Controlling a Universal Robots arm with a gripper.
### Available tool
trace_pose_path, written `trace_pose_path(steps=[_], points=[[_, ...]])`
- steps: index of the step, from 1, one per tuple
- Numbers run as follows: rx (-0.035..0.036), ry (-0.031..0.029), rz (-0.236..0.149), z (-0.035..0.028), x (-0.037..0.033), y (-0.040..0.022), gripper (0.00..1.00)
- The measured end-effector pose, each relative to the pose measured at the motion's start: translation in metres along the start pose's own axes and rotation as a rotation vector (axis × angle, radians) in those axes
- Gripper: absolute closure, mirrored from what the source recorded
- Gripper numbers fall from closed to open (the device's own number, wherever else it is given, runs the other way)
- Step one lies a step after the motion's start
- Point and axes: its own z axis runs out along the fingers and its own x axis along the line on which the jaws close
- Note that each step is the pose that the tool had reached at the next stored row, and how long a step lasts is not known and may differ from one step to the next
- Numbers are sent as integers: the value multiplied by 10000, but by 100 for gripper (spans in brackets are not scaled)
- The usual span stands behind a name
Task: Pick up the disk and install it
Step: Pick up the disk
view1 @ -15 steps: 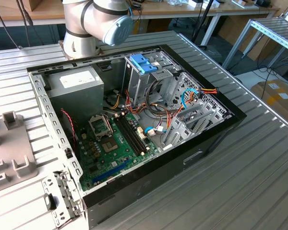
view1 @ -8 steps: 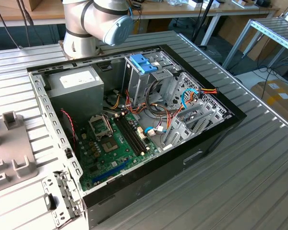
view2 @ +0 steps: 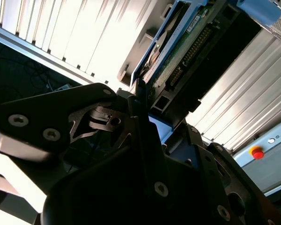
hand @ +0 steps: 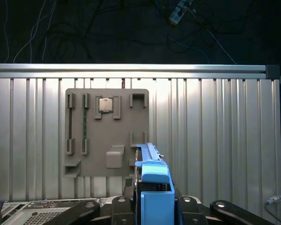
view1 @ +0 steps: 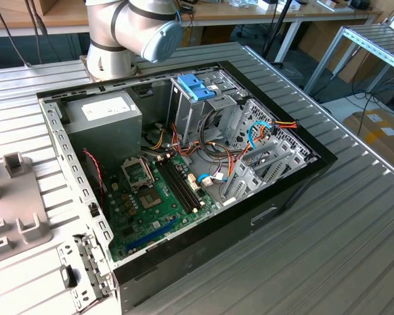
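The disk (hand: 152, 185) stands edge-on in the first wrist view, with a blue plastic rail along its near edge. My gripper (hand: 152, 204) is shut on it from both sides. It hangs above the ribbed metal table (hand: 215, 140). In the second wrist view the disk (view2: 178, 51) shows its green circuit-board underside and a blue rail, held at the tips of the black fingers (view2: 136, 101). In the exterior view the open computer case (view1: 295, 180) lies on the table, and the arm's base joint (view1: 134, 29) stands behind it.
Inside the case are a grey power-supply box (view1: 105, 115), a motherboard (view1: 157, 197), loose cables (view1: 262, 128) and a metal drive cage topped by a light-blue bracket (view1: 197, 85). A grey fixture plate (hand: 107, 154) carrying a processor (hand: 105, 104) lies on the table. A red stop button (view2: 256, 152) is nearby.
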Motion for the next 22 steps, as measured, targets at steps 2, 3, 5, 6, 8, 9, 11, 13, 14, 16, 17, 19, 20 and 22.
trace_pose_path(steps=[2, 3, 5, 6, 8, 9, 11, 13, 14, 16, 17, 19, 20, 22], points=[[-1, 0, 0, -1, 0, -23, 63], [0, 0, 0, -1, 0, -31, 63], [0, 0, 0, -2, -1, -45, 63], [-1, 0, 0, -3, -1, -56, 63], [-1, 0, 0, -4, -1, -73, 63], [0, 1, -1, -4, -1, -80, 63], [-1, 0, 0, -5, -1, -107, 63], [0, 0, -1, -6, -1, -133, 63], [0, 0, 0, -7, -2, -151, 63], [0, 0, -1, -8, -2, -179, 63], [0, 0, -1, -8, -2, -191, 63], [-1, 0, -1, -10, -2, -209, 63], [0, 0, 0, -9, -2, -215, 63], [0, 0, 0, -11, -3, -250, 63]])
